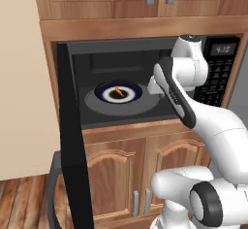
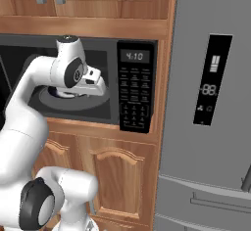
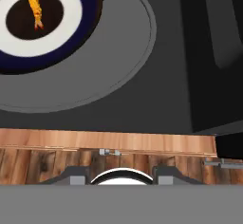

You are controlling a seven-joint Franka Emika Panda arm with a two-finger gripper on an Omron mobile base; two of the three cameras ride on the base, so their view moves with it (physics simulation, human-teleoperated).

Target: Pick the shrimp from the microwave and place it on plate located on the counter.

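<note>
The gripper [image 2: 100, 89] sits at the front right of the microwave [image 1: 145, 53] opening, above the edge of the grey turntable [image 3: 118, 52]. Its fingers are spread, with a clear gap between them. The shrimp [image 3: 35, 4] lies apart from the gripper, at the centre of a blue-rimmed dish [image 1: 118, 92] on the turntable inside the microwave. The microwave door [image 1: 72, 140] stands swung open to the left of the opening. The keypad [image 2: 136, 95] and clock display [image 2: 135, 56] sit right of the opening. A grey refrigerator [image 2: 211, 103] stands right of the microwave. Wooden cabinets [image 1: 121, 170] lie below the microwave.
</note>
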